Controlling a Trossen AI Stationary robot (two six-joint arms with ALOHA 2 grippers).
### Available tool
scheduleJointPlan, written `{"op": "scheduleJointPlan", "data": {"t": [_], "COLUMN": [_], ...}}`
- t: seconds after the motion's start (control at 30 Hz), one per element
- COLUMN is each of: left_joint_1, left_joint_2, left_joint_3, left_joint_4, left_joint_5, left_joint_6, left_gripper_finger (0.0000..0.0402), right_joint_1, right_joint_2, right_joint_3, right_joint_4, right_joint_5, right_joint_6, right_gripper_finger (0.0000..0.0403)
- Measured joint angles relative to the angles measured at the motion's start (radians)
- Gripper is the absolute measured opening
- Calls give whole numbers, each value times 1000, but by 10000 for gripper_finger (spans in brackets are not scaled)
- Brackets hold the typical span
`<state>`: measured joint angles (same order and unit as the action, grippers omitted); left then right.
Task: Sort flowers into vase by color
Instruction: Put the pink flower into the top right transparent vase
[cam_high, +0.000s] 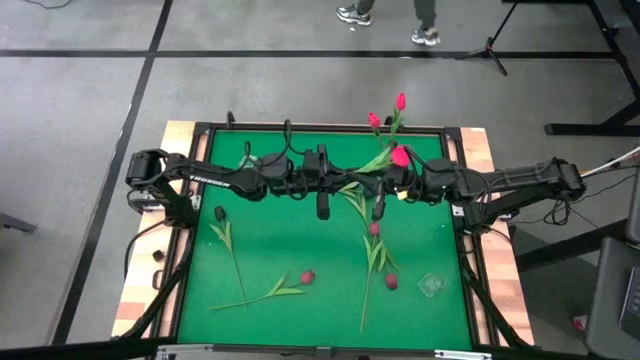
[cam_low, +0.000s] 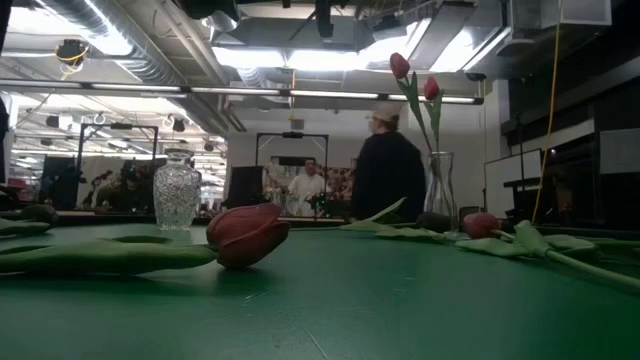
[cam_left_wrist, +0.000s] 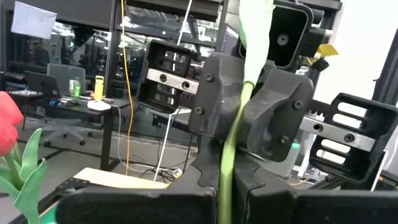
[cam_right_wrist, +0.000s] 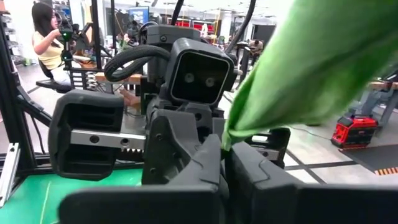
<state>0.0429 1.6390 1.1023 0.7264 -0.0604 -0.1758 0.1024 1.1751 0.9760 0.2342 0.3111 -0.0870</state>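
Above the middle of the green bench (cam_high: 300, 250), both arms meet fingertip to fingertip over one pink tulip (cam_high: 400, 156), whose head shows bright just beside the right arm's wrist. The left hand (cam_left_wrist: 231, 186) is clamped on the tulip's green stem, which rises between its fingers in the left wrist view; the right hand (cam_right_wrist: 224, 168) is likewise closed, pinching a broad green leaf or stem in the right wrist view, so the flower appears to be held by both hands at once, probably in a hand-over. Progress, as judged from the high view, is early: two pink-red tulips (cam_high: 388, 112) already stand in the slender glass vase (cam_low: 441, 190) at the far edge of the bench, while the cut-glass vase (cam_low: 176, 190) to the far left, seen in the low view, holds nothing. Left to sort are a dark tulip (cam_high: 220, 214) at the left, a maroon tulip (cam_high: 306, 277) near the front with its stem stretched leftward, and two more maroon tulips (cam_high: 390, 282) lying under the right arm, stems overlapping. A small clear object (cam_high: 431, 285) rests at the front right. Beyond the bench, a person in dark clothing (cam_low: 388, 172) stands in the room. The crossed stems under the arms may tangle later picks.
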Motion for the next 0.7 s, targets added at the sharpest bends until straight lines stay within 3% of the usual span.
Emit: {"op": "scheduleJointPlan", "data": {"t": [0.23, 0.53, 0.7], "left_joint_1": [-1, 1, 1], "left_joint_2": [-3, -102, -166], "left_joint_3": [0, 0, 0], "left_joint_4": [-42, -372, -557], "left_joint_5": [18, -49, -118], "left_joint_6": [0, -3, -5], "left_gripper_finger": [25, 114, 136], "right_joint_1": [4, 2, 2], "right_joint_2": [1, -66, -150], "right_joint_3": [0, -3, -2], "right_joint_4": [-21, -72, -180], "right_joint_5": [47, 140, 247], "right_joint_6": [4, -3, 12], "right_gripper_finger": [6, 7, 4]}}
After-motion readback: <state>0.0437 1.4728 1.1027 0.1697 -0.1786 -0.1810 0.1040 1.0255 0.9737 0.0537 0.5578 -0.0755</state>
